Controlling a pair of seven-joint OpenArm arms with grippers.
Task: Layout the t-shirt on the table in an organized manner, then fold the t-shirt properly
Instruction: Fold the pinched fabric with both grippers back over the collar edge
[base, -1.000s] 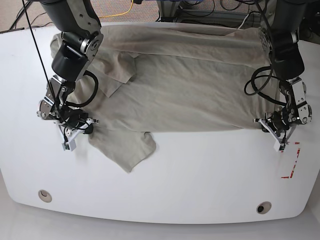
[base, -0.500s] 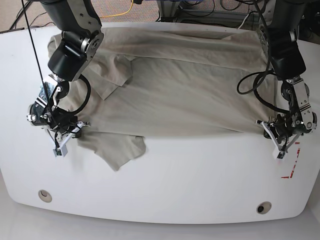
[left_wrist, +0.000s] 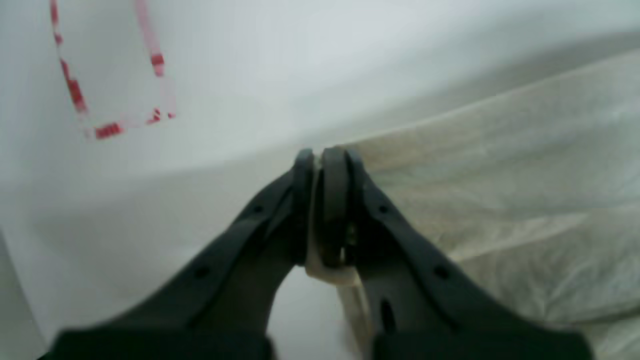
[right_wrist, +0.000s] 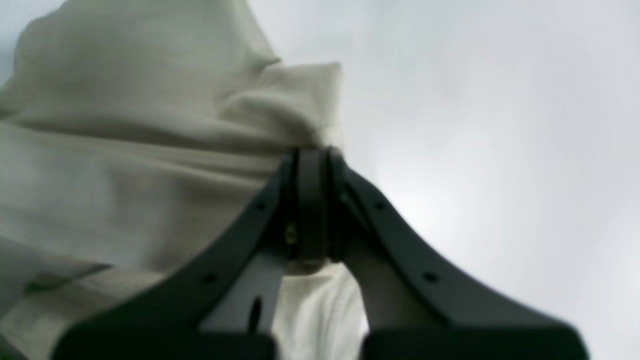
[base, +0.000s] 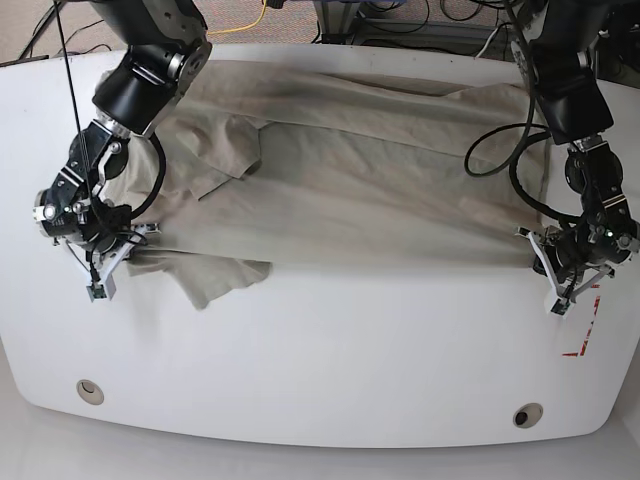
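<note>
The pale sage t-shirt (base: 370, 190) lies stretched sideways across the back half of the white table (base: 330, 360). My right gripper (base: 98, 288), at the left of the base view, is shut on the shirt's shoulder end, seen close up in the right wrist view as bunched cloth (right_wrist: 150, 150) running into my right gripper (right_wrist: 312, 155). My left gripper (base: 558, 298), at the right of the base view, is shut on the hem corner; the left wrist view shows my left gripper (left_wrist: 320, 155) pinching that edge of the t-shirt (left_wrist: 500, 175). One sleeve (base: 215, 280) droops forward; another (base: 225, 150) lies folded over the body.
A red tape outline (base: 585, 335) marks the table just in front of my left gripper, also visible as red tape (left_wrist: 100, 100) in the left wrist view. Two round metal grommets (base: 90, 388) (base: 525, 415) sit near the front edge. Cables and floor lie behind the table.
My right gripper has pulled its end of the shirt further left, and my left gripper has shifted slightly right. The shirt's front edge is now straighter and the loose sleeve has been dragged left.
</note>
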